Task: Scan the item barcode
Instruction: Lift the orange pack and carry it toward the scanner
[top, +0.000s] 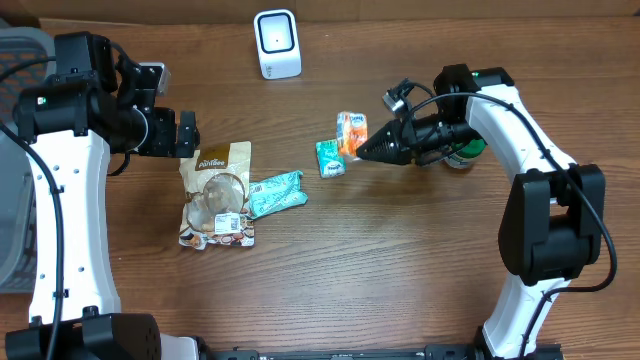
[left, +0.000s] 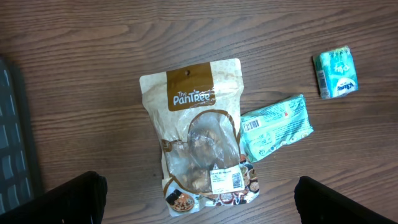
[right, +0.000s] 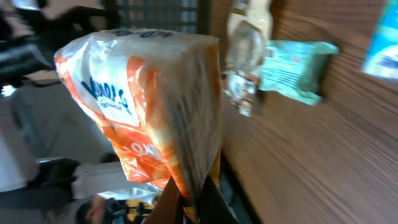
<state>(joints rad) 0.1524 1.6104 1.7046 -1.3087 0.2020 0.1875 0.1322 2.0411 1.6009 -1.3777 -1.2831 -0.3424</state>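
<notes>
Here, we are pinching the orange packet (top: 351, 130) by its edge in our right tool (top: 365, 150), jaws pressed together on it, just beside a small teal pack (top: 330, 158) on the bench (top: 400, 280). Our left tool (top: 187, 133) is hanging spread wide beside the brown pouch (top: 217, 190). The white scanner (top: 277, 43) is standing well apart at the far edge.

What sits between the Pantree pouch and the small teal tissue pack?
A teal wrapped packet, beside the pouch, apart from the tissue pack; left wrist view shows it.
</notes>
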